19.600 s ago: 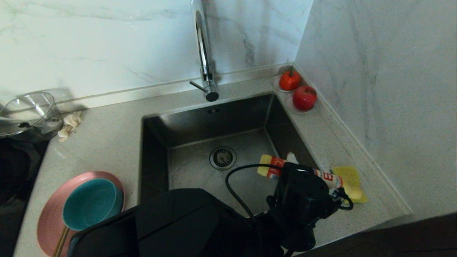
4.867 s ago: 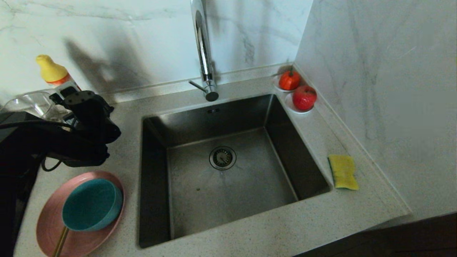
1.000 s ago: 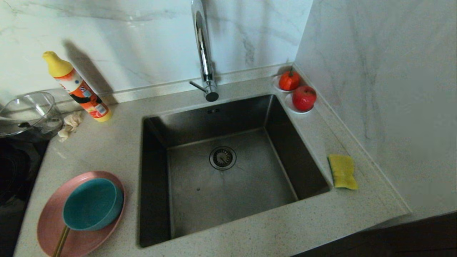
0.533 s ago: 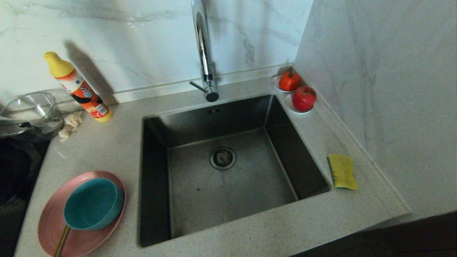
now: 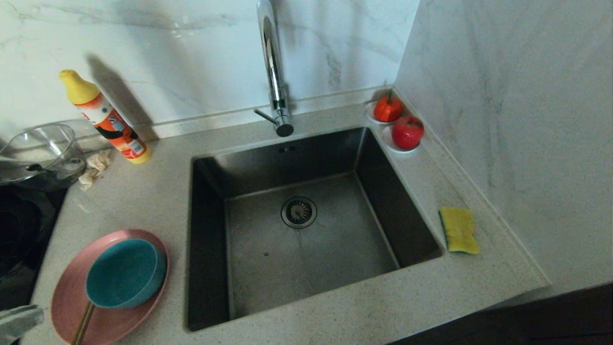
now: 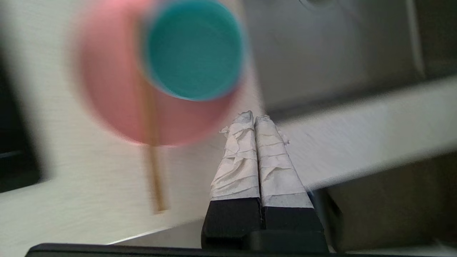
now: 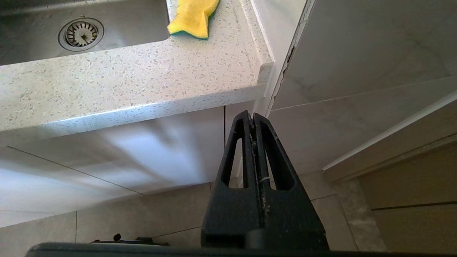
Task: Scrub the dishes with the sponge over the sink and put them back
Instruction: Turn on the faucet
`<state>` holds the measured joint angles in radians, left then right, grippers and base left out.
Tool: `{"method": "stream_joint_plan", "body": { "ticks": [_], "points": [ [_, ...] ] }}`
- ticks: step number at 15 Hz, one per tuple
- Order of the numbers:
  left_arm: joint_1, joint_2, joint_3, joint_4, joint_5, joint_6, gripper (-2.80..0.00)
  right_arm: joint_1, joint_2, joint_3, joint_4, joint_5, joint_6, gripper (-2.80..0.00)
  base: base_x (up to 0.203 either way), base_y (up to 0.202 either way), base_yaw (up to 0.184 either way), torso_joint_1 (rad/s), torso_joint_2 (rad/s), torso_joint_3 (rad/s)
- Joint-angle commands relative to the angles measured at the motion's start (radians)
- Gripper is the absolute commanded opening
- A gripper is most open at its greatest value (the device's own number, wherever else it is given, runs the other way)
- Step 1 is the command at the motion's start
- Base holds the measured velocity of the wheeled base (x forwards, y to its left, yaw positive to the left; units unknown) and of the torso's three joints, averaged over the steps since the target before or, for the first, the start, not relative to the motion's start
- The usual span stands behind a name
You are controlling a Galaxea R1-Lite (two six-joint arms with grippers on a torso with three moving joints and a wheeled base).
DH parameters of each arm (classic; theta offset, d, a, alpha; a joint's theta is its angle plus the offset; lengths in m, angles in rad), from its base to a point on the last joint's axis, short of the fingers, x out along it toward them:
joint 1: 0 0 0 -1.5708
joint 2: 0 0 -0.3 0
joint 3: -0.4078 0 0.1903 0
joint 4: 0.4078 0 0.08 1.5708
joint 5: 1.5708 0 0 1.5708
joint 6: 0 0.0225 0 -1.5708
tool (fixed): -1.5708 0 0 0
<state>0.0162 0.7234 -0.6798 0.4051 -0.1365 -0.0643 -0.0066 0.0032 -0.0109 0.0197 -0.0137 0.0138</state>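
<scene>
Head view: the pink plate [image 5: 103,316] lies on the worktop [image 5: 143,201] left of the sink [image 5: 297,230], the teal bowl [image 5: 125,273] in it. The sponge [image 5: 459,230] lies right of the sink. The left gripper [image 5: 19,321] shows only as a pale tip at the lower left edge, beside the plate.

Left wrist view: the left gripper [image 6: 254,119] is pressed together, empty, near the blurred plate [image 6: 110,92] and bowl [image 6: 194,48].

Right wrist view: the right gripper [image 7: 252,117] hangs closed below the worktop edge [image 7: 125,85], well apart from the sponge [image 7: 192,18].
</scene>
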Motion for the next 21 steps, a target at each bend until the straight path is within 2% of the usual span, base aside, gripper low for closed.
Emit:
{"method": "stream_joint_plan", "body": {
  "ticks": [1,3,5,9,11,14,15,16,18,21],
  "points": [
    [-0.013,0.231,-0.037,0.004,-0.090,-0.005,-2.80,0.000,0.000,0.000,0.000,0.000,0.000,-2.80,0.000,0.000,0.000,0.000,0.00,0.000],
    [-0.047,0.380,-0.111,0.004,-0.138,-0.016,-2.80,-0.001,0.000,0.000,0.000,0.000,0.000,-2.80,0.000,0.000,0.000,0.000,0.00,0.000],
    [-0.089,0.514,-0.233,0.003,-0.156,-0.066,-2.80,0.000,0.000,0.000,0.000,0.000,0.000,-2.80,0.000,0.000,0.000,0.000,0.00,0.000],
    [-0.197,0.734,-0.515,0.001,-0.167,-0.331,-2.80,0.000,0.000,0.000,0.000,0.000,0.000,-2.80,0.000,0.000,0.000,0.000,0.00,0.000],
    [-0.223,0.815,-0.605,-0.023,-0.168,-0.427,-2.80,0.000,0.000,0.000,0.000,0.000,0.000,-2.80,0.000,0.000,0.000,0.000,0.00,0.000],
    [-0.234,0.896,-0.629,-0.220,-0.162,-0.538,-2.80,0.000,0.000,0.000,0.000,0.000,0.000,-2.80,0.000,0.000,0.000,0.000,0.00,0.000],
    [-0.236,0.919,-0.633,-0.259,-0.160,-0.557,-2.80,0.000,0.000,0.000,0.000,0.000,0.000,-2.80,0.000,0.000,0.000,0.000,0.00,0.000],
    [-0.237,0.935,-0.646,-0.277,-0.161,-0.567,-2.80,0.000,0.000,0.000,0.000,0.000,0.000,-2.80,0.000,0.000,0.000,0.000,0.00,0.000],
    [-0.237,0.960,-0.679,-0.307,-0.163,-0.638,-2.80,-0.001,0.000,0.000,0.000,0.000,0.000,-2.80,0.000,0.000,0.000,0.000,0.00,0.000],
    [-0.236,1.014,-0.690,-0.396,-0.158,-0.678,-2.80,0.000,0.000,0.000,0.000,0.000,0.000,-2.80,0.000,0.000,0.000,0.000,0.00,0.000]
  ]
}}
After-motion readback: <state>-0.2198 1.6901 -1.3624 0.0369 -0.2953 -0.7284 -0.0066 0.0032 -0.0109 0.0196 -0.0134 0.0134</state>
